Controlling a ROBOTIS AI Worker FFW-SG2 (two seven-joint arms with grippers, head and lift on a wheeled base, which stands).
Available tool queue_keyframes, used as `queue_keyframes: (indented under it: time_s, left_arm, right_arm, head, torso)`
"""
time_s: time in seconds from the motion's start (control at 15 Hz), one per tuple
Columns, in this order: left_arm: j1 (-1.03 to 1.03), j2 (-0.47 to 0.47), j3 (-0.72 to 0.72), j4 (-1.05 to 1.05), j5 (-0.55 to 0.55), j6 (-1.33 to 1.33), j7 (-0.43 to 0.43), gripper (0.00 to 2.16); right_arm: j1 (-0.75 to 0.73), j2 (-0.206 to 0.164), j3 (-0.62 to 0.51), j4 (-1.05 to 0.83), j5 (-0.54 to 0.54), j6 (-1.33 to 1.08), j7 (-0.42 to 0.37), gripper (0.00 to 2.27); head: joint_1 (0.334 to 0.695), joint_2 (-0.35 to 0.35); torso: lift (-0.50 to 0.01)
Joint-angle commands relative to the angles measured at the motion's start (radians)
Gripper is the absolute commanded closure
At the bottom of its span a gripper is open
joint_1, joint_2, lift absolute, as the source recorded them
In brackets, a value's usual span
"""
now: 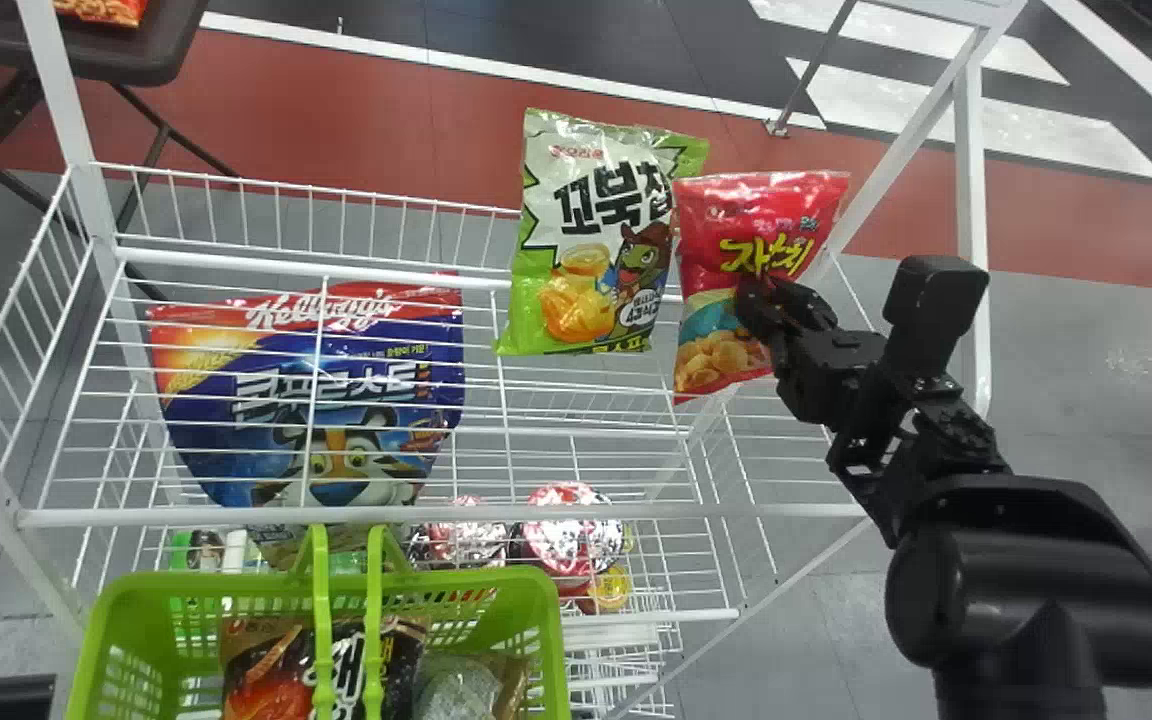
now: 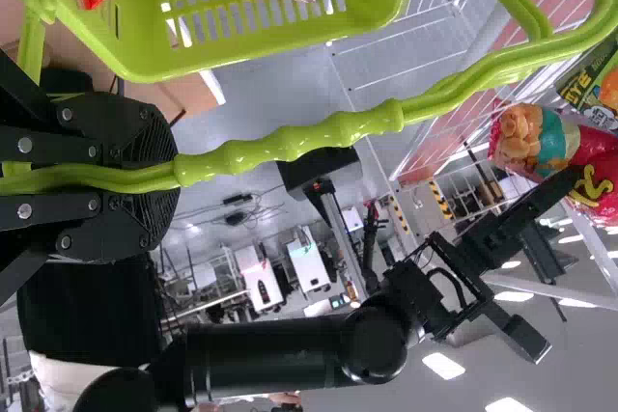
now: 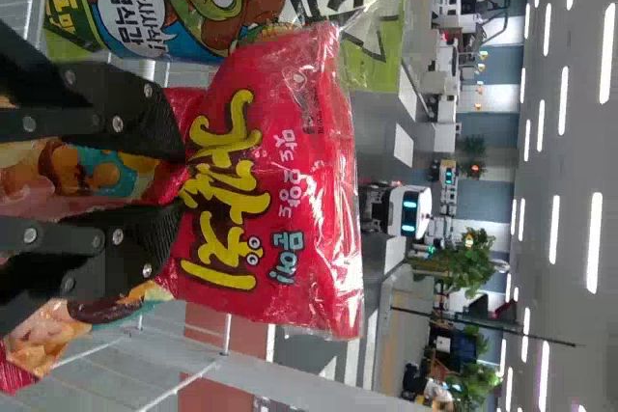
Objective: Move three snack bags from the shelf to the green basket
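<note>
one red bag (image 1: 751,212) between two fingers (image 1: 762,306)

We find the scene brightly lit, with long ceiling strips (image 3: 594,243) glowing white in the right wrist view. Glare streaks the red snack bag (image 1: 766,205), catching its creases. On the grey floor (image 1: 1086,400) we see a faint pale patch, perhaps reflected light.

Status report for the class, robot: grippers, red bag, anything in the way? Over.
Left gripper shut on basket handle. Right gripper closing on red snack bag. Green-and-white snack bag close beside it, might catch.
</note>
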Motion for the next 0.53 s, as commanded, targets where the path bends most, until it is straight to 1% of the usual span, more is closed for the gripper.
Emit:
queue_keyframes:
  time_s: [0.0,0.2,0.47]
  left_arm:
    - [0.0,-0.001,0.0,-0.002,-0.002,0.0,-0.001,2.14]
    - [-0.001,-0.003,0.0,0.001,-0.005,0.0,0.0,2.14]
    - [-0.008,-0.006,-0.005,0.003,-0.009,0.0,0.002,2.14]
  right_arm:
    - [0.03,0.016,-0.018,-0.033,-0.003,-0.051,-0.019,2.24]
    - [0.097,0.02,-0.045,-0.133,-0.062,-0.036,-0.006,2.24]
    - [0.271,0.074,-0.056,-0.35,-0.141,0.017,0.058,2.24]
  head:
    - [0.695,-0.35]
    - [0.695,-0.35]
    - [0.695,-0.35]
  torso:
    - [-0.048]
    - [-0.048]
    - [-0.048]
